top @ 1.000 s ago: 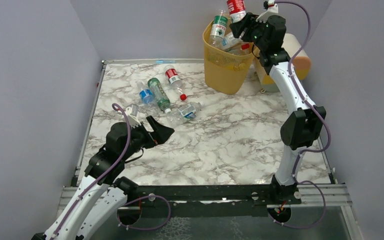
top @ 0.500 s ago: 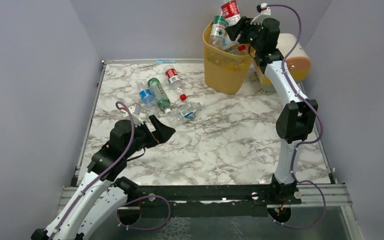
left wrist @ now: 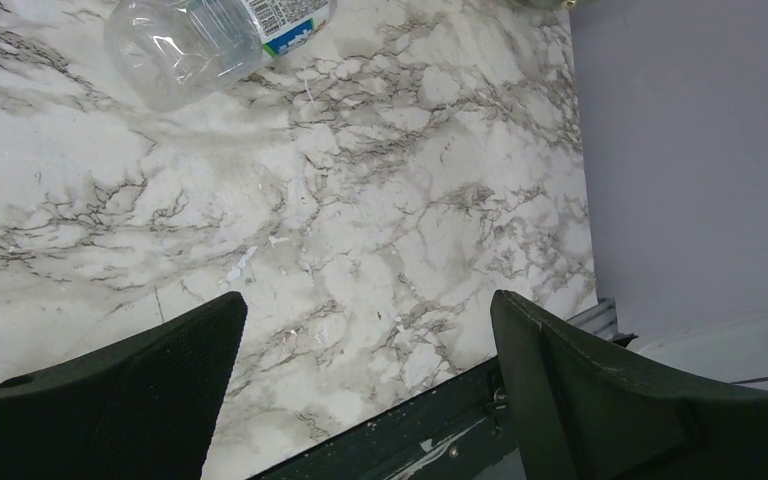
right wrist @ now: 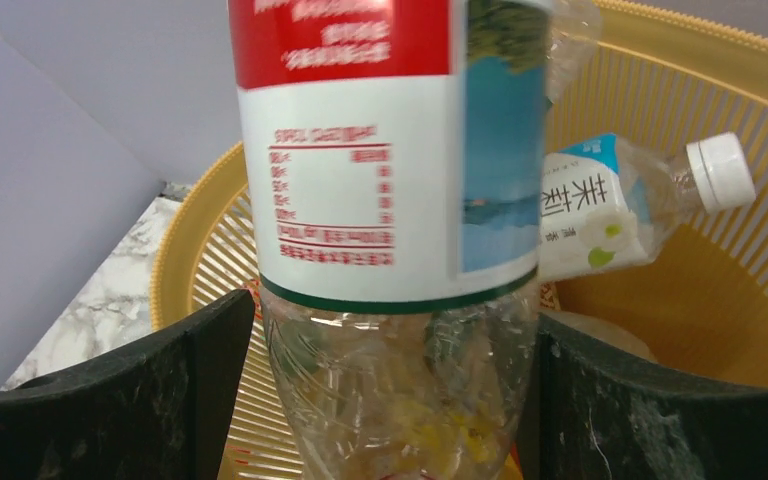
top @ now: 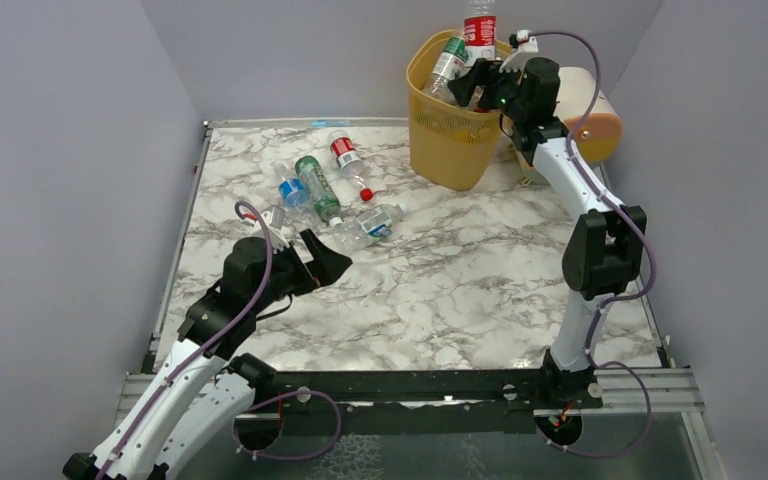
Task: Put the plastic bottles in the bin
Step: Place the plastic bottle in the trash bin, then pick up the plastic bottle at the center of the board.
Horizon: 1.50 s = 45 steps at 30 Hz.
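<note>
The right pincer stands above the open mouth of the yellow-orange bin. A red-labelled plastic bottle is upright between its two fingers, with its clear lower body level with the fingertips and its label above them. Both fingers lie close against the bottle's sides. It cannot be told whether they press on it or stand slightly off it. Beyond the pincer, inside the bin, a white-capped bottle with a blue-and-white label lies tilted. A green-labelled bottle leans at the rim just to the pincer's left.

The left pincer has its jaws spread wide with nothing between them, and hovers over the marble table. A clear bottle lies on its side ahead of the pincer, on the left finger's side and apart from both fingers. Farther ahead on the table lie a green bottle, a red-capped bottle and a blue-labelled bottle, all well apart from this pincer.
</note>
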{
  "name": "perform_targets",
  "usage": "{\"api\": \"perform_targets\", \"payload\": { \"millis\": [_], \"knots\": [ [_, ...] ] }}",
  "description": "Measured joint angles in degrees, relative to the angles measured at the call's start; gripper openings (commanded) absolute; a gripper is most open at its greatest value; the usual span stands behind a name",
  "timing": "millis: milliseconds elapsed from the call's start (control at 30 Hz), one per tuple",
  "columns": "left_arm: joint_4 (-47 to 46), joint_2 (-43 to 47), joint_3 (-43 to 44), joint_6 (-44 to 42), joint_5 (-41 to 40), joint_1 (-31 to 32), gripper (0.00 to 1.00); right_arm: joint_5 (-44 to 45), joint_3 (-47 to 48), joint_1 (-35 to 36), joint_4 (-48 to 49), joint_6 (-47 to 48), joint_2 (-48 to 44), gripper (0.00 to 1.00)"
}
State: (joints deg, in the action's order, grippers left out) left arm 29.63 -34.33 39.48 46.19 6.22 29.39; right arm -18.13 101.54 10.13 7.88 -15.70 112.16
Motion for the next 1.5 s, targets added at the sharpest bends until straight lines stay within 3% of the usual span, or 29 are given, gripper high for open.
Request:
{"api": "perform_targets", "payload": {
  "millis": [300,800,1133,1500],
  "knots": [
    [-0.04,-0.9,0.0,-0.2,0.02,0.0,0.99,0.63,-2.45,0.2,0.68,0.42,-6.67,0.89],
    [-2.62,-3.91,0.0,-0.66,0.02,0.0,0.99,4.87,2.84,0.2,-4.24,-0.74,-9.49,0.9],
    [-4.26,-13.51,0.74,-4.09,-0.9,0.0,0.99,2.36,-7.58,0.2,-5.97,-5.31,-23.21,0.91],
    [-6.16,-29.73,8.0,-11.61,-7.56,-0.02,0.99,-2.71,-24.55,0.2,-7.98,-9.4,-33.59,0.91]
  ]
}}
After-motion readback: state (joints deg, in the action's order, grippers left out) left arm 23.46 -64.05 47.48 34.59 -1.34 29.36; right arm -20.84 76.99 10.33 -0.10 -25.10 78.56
